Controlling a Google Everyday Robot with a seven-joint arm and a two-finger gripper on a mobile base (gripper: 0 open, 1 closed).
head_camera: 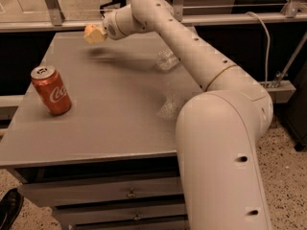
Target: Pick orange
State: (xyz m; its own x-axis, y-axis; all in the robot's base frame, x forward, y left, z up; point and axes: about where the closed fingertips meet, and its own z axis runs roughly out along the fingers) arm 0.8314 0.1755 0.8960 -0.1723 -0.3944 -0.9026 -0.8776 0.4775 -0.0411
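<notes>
Jaws of my gripper (94,34) are clenched on the one orange (88,30), held just above the far left corner of the grey surface (105,114), with one red can (51,90) upright well apart by the left edge and two crinkled clear pieces (166,60) lying beside my arm (192,51).

We see our gripper (92,34) closed on the orange (88,30) just above the far end of the table (105,114), well beyond the upright red Coca-Cola can (51,90), with our arm (192,51) stretching past the can's right.
</notes>
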